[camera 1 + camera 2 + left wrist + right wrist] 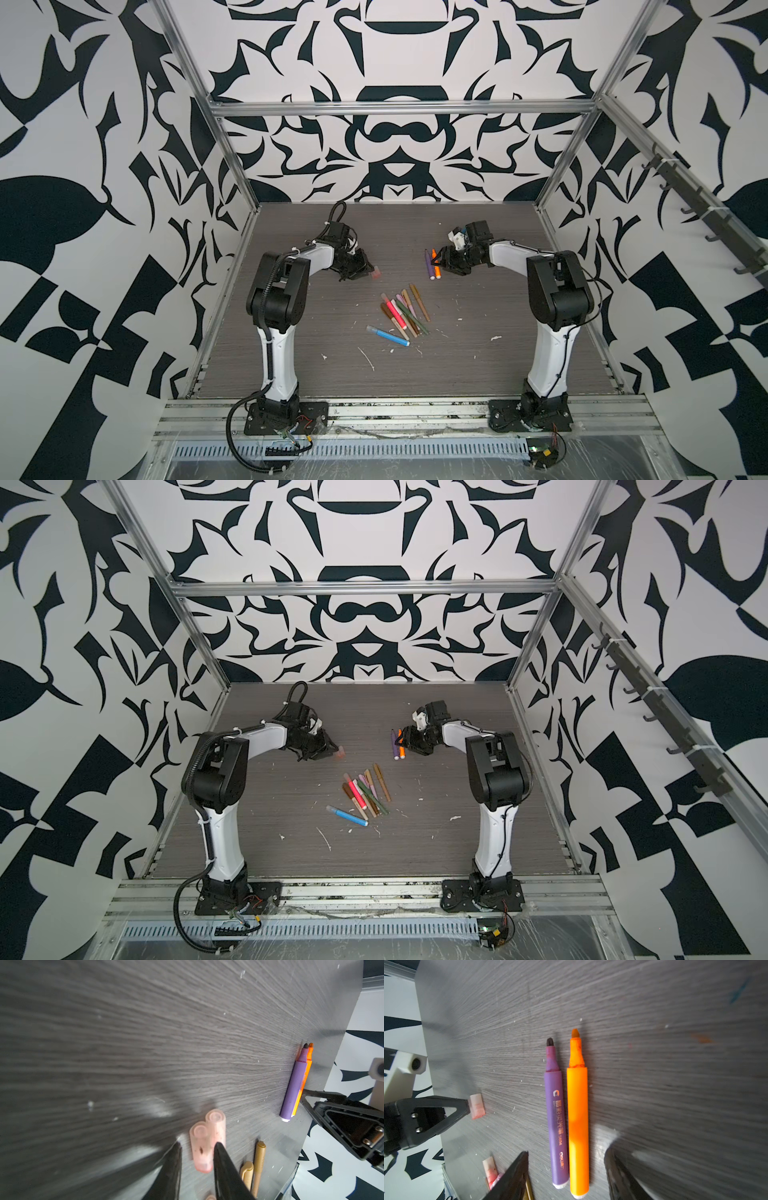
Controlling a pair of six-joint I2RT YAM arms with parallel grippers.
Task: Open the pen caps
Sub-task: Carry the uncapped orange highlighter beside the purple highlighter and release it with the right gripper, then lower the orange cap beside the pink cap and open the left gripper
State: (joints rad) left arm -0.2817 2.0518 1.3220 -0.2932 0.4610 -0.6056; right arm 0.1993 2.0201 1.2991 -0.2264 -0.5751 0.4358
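Two pale pink pen caps (207, 1136) lie side by side on the dark table, just ahead of my left gripper (197, 1145). Its jaws stand slightly apart, with a gap beside the caps, so it is open. In both top views only a pink blur of a cap (376, 274) shows at that gripper (368, 271). Uncapped, a purple pen (556, 1118) and an orange pen (578, 1118) rest parallel on the table. My right gripper (568, 1152) is open and straddles their rear ends without touching them. More capped pens (403, 311) lie heaped at the centre.
A blue pen (388, 336) lies alone in front of the heap. Tan pens (259, 1163) show close to the left fingers. White flecks (368, 357) dot the table (478, 361). Patterned walls and metal frame rails (399, 109) enclose the workspace.
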